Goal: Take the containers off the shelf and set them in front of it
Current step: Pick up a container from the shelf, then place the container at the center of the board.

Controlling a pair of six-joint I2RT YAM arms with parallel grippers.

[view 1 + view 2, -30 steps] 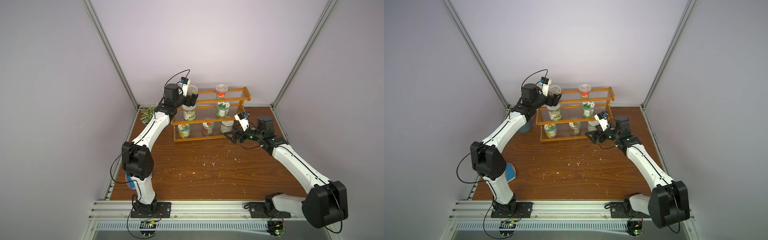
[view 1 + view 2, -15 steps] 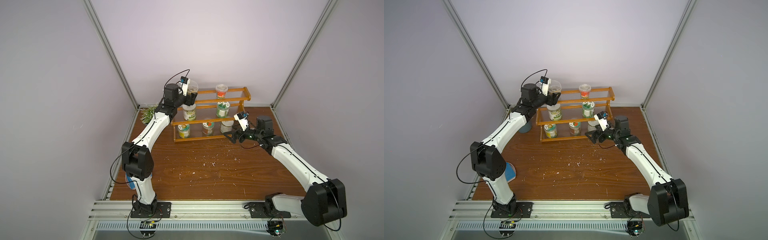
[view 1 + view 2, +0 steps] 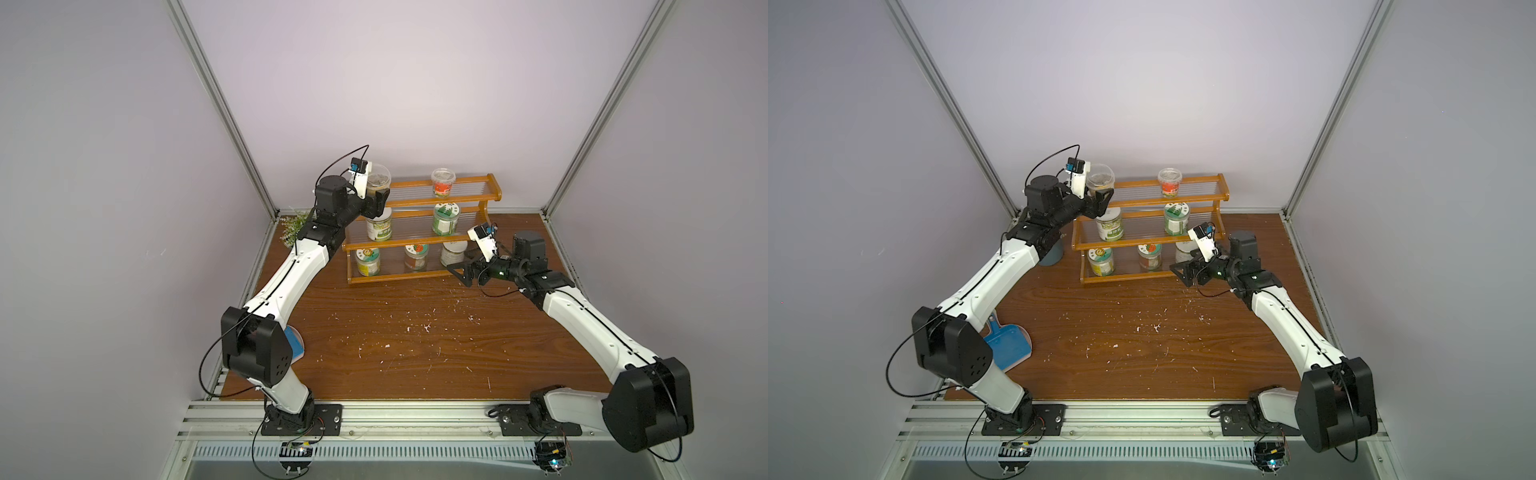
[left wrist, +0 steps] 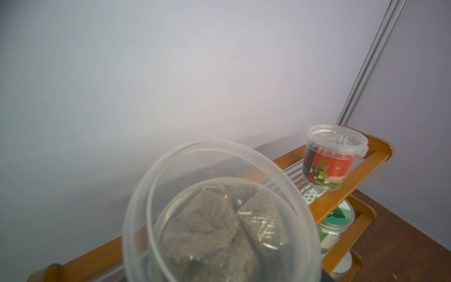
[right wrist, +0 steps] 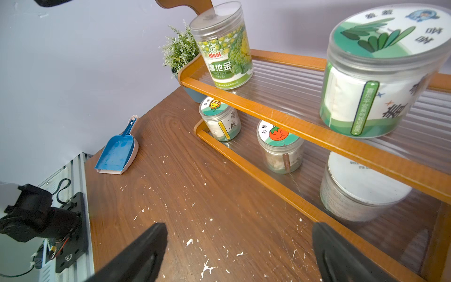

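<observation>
The shelf (image 3: 415,242) (image 3: 1142,243) stands at the back of the table. My left gripper (image 3: 376,201) (image 3: 1100,199) is shut on a clear tapered cup (image 3: 379,180) (image 4: 219,219) of brown stuff at the top tier's left end; whether it still touches the tier I cannot tell. A red-labelled cup (image 3: 443,183) (image 4: 329,161) stands on the same tier. Two jars (image 3: 379,226) (image 3: 445,218) fill the middle tier and three jars (image 3: 368,262) (image 3: 416,257) (image 5: 361,190) the bottom one. My right gripper (image 3: 461,272) (image 5: 239,234) is open and empty before the bottom tier's right end.
A potted plant (image 3: 297,222) in a grey-blue pot (image 3: 1052,255) stands left of the shelf, behind my left arm. A blue dustpan (image 3: 1007,343) (image 5: 117,153) lies by the left edge. White crumbs (image 3: 415,328) dot the wooden table. Walls close off three sides.
My left gripper's jaws have closed on the tapered cup, and the cup sits a little higher than before. The right gripper has stayed where it was.
</observation>
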